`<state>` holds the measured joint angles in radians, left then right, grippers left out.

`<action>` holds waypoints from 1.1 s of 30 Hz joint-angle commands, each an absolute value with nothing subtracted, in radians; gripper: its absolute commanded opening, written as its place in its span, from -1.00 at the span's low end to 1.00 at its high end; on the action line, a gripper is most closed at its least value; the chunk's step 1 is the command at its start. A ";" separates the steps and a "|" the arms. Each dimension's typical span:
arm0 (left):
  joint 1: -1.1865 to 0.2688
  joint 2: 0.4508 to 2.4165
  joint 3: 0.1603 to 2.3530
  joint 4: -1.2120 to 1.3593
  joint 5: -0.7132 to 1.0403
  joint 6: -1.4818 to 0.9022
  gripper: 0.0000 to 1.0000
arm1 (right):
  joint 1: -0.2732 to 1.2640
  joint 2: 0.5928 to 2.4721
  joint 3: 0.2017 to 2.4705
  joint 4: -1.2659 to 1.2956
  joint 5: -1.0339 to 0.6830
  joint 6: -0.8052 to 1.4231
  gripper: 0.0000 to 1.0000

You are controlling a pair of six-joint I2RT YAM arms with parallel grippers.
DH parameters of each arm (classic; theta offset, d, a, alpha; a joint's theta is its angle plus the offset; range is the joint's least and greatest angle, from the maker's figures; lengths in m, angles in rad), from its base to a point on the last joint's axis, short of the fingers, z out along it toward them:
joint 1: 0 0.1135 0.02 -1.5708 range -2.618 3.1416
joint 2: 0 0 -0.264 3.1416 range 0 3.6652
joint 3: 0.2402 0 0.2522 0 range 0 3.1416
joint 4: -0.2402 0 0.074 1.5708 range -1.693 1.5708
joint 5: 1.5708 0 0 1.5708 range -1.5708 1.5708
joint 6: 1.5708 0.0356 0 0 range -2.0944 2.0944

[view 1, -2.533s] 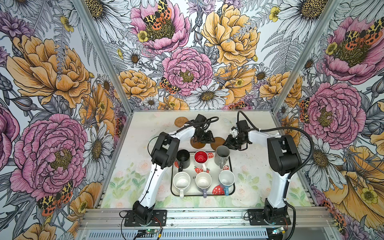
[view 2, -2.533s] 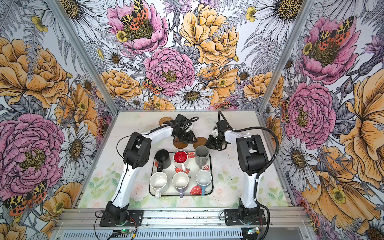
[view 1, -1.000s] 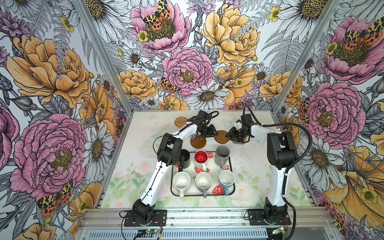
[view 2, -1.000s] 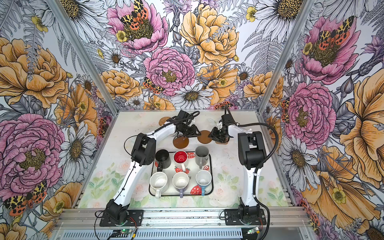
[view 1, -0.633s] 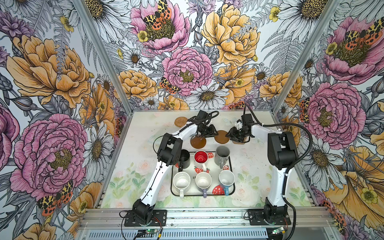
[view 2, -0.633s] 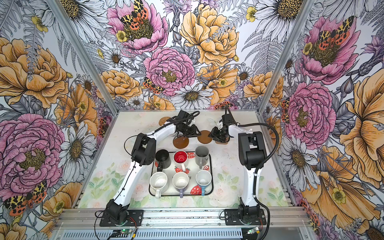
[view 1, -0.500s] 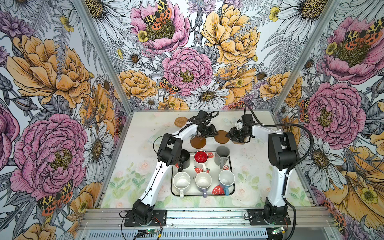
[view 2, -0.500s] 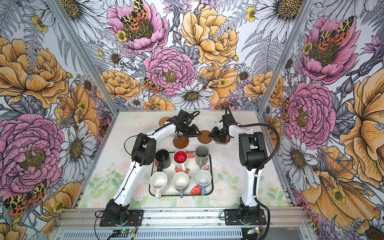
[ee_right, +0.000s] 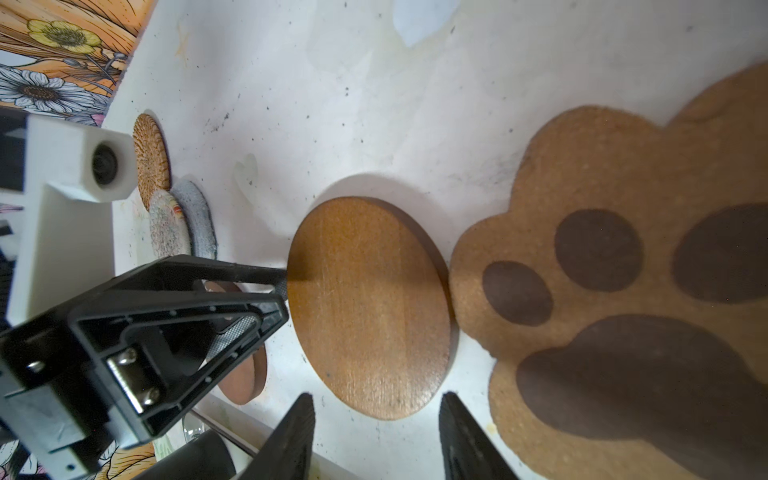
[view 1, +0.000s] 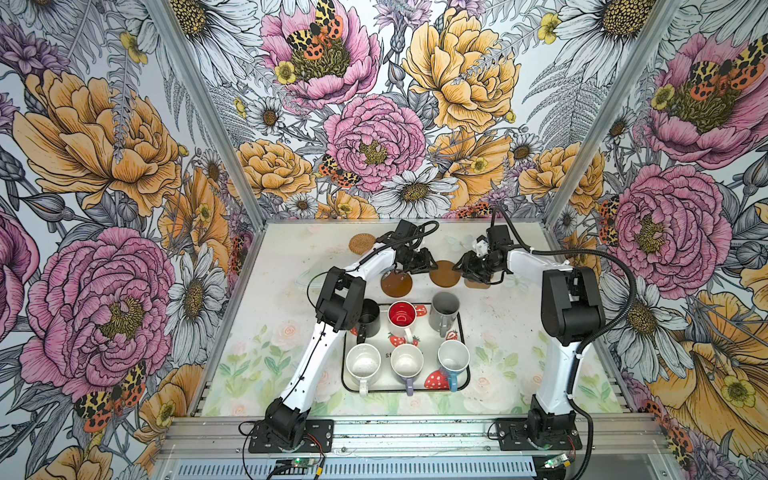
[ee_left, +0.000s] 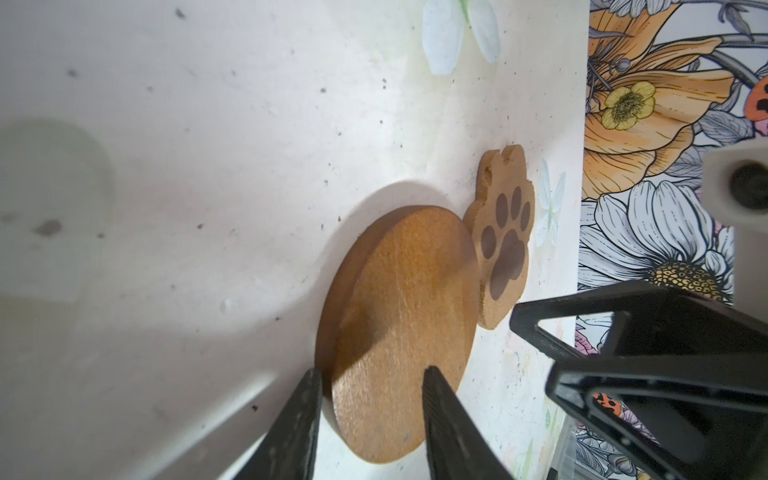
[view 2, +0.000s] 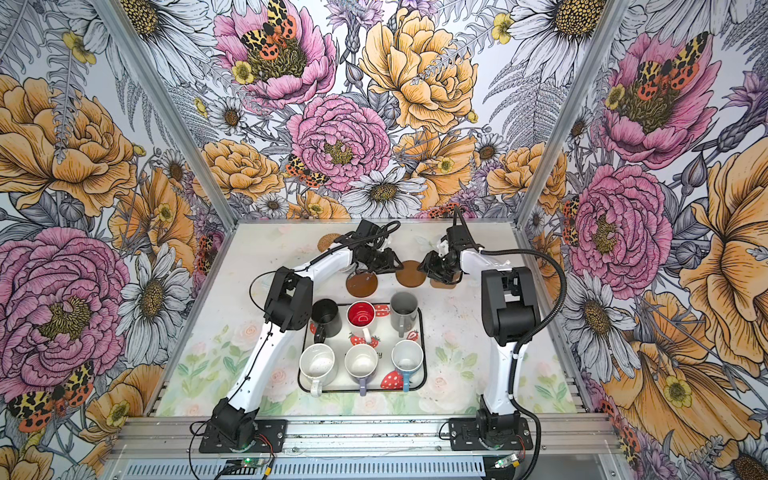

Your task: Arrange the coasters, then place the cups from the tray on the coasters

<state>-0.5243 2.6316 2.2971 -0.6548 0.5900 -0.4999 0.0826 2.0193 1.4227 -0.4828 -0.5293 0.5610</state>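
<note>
In both top views the tray point(view 1: 428, 330) point(view 2: 384, 332) holds several cups, among them black point(view 1: 369, 318), red-inside point(view 1: 402, 313) and grey point(view 1: 445, 307). Behind it lie two brown round coasters point(view 1: 397, 283) point(view 1: 444, 273), a paw coaster point(ee_right: 615, 291) and a rattan one point(view 1: 361, 243). Cream point(ee_right: 168, 226) and grey-blue point(ee_right: 199, 220) coasters overlap in the right wrist view. My left gripper point(ee_left: 372, 374) is open, astride the edge of the right-hand brown coaster point(ee_left: 399, 316). My right gripper point(ee_right: 377, 395) is open at that coaster's opposite edge point(ee_right: 370, 307), beside the paw.
The paw coaster point(ee_left: 505, 245) touches the brown round one. The flowered back wall point(view 1: 374, 166) stands just behind the coasters. Both arms point(view 1: 332, 299) point(view 1: 569, 303) reach over the table on either side of the tray.
Since the earliest frames both grippers have moved back from the tray, and the right-hand brown coaster has gone back with them. Over the last second the left arm has barely moved, while the right arm has shifted a little.
</note>
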 commanded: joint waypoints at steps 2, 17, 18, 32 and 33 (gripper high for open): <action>-0.532 2.646 2.330 -0.650 0.606 -0.515 -0.16 | 0.070 1.947 1.408 -0.465 -0.535 0.566 0.02; -0.467 2.505 2.319 -0.650 0.553 -0.493 -0.06 | 0.091 1.898 1.413 -0.465 -0.526 0.578 0.00; -0.458 2.484 2.309 -0.650 0.549 -0.487 -0.06 | 0.096 1.901 1.418 -0.464 -0.528 0.578 -0.01; -0.294 2.041 1.820 -0.651 0.378 -0.332 0.01 | 0.200 2.052 1.575 -0.468 -0.582 0.594 -0.05; -0.288 2.017 1.779 -0.650 0.367 -0.324 0.02 | 0.208 2.067 1.589 -0.468 -0.587 0.597 -0.05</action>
